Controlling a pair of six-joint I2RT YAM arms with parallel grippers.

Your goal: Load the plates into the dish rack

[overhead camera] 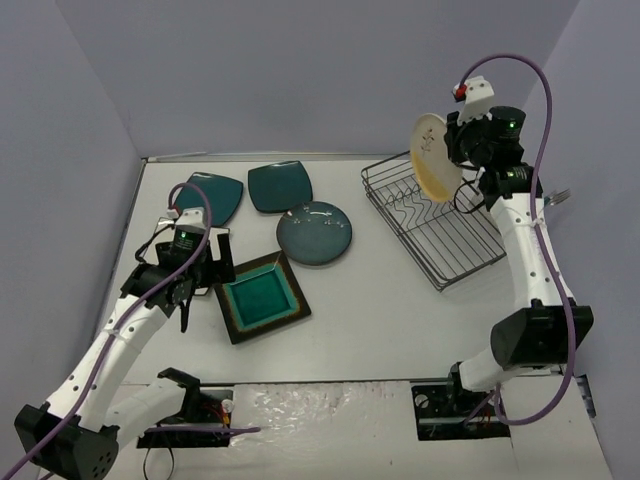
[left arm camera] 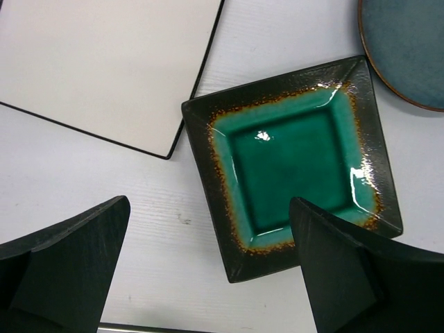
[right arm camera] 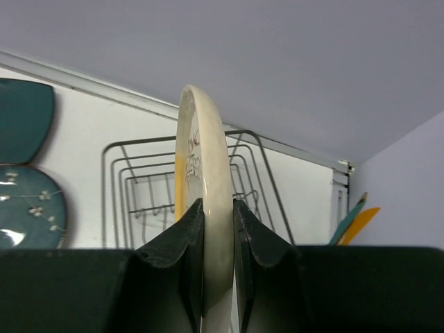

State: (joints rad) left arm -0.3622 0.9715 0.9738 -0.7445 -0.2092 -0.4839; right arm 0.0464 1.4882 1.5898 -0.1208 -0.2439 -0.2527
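- The left fingers [left arm camera: 76, 257] are spread wide and grasp nothing. They hover well left of the dish rack [overhead camera: 440, 235], over the near corner of the brown-rimmed teal plate [overhead camera: 262, 297].
- The white square plate [left arm camera: 104, 69] lies flat, farthest left of the rack, largely under that arm in the top view.
- One dark teal plate [overhead camera: 212, 195] and a second dark teal plate [overhead camera: 280, 186] lie flat left of the rack, towards the back wall. The blue-grey round plate [overhead camera: 314, 234] lies nearest the rack but apart from it.
- The cream-and-yellow plate [overhead camera: 433, 155] is held on edge above the rack's far end. The right fingers [right arm camera: 180, 243] are clenched on its rim. It is not yet in the dividers.
- Handling, as a judgement: glazed ceramic is stiff, fairly heavy and slick, and it chips if knocked on wire. A flat-lying plate offers only its rim, and the brown-rimmed one's raised border looks the best hold.
- The worktop [overhead camera: 380, 330] is white and smooth, so a nudged plate would likely slide rather than lift.
- Pale grey-violet walls close off the left, back and right. The rack sits close to the right wall, which leaves that arm little room.
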